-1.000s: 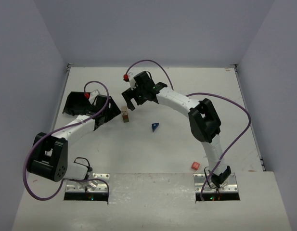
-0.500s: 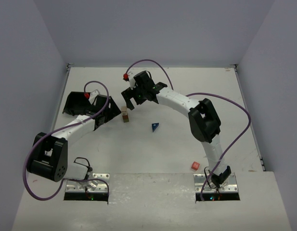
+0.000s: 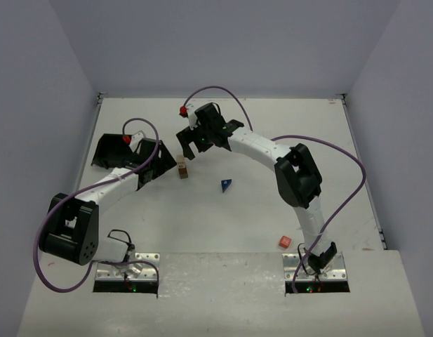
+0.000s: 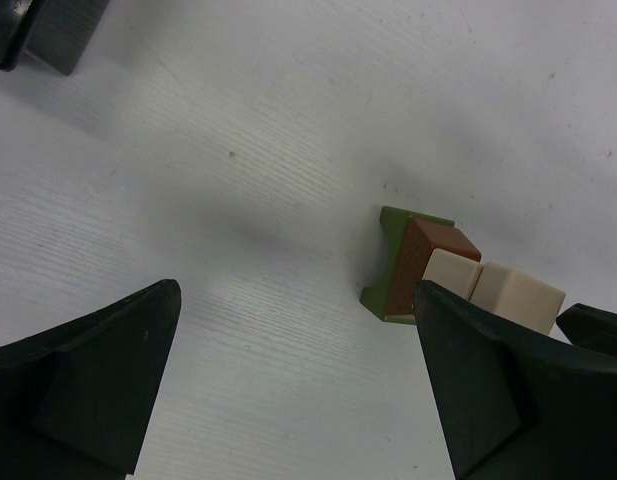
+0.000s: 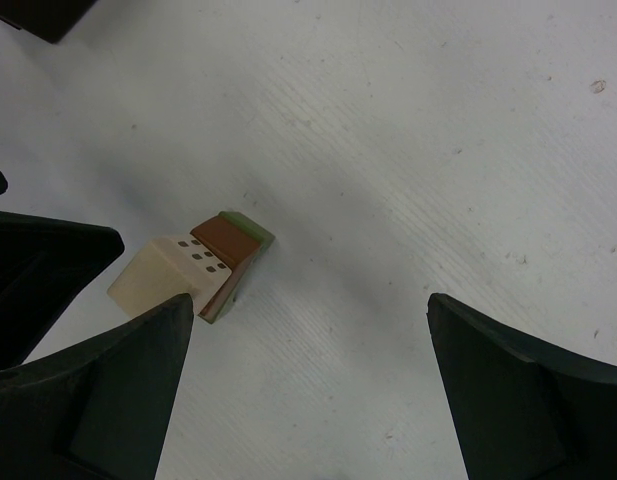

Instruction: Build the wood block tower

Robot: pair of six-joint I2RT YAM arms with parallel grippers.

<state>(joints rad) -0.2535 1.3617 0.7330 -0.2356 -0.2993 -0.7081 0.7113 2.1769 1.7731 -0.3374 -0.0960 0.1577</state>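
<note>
White table (image 3: 286, 126) with plain grey walls (image 3: 223, 42) around it, nothing fancy. Left gripper (image 4: 296, 295) has its fingers (image 4: 88, 390) spread wide with nothing between them. Same for the right gripper (image 5: 310, 300), fingers (image 5: 528, 390) fully apart and empty. The little stack (image 3: 182, 168) sits between the two grippers. It's an olive-green block (image 4: 386, 262) on the bottom, a reddish-brown block (image 4: 440, 248) on that and a tan block (image 5: 156, 278) on top. From each wrist it shows just past one fingertip, not centred in the gap. Blue wedge (image 3: 225, 184) lies apart from both sets of fingers. Red cube (image 3: 284, 242) is well away from them, and the black tray (image 3: 104, 151) is on the left gripper's outer side
</note>
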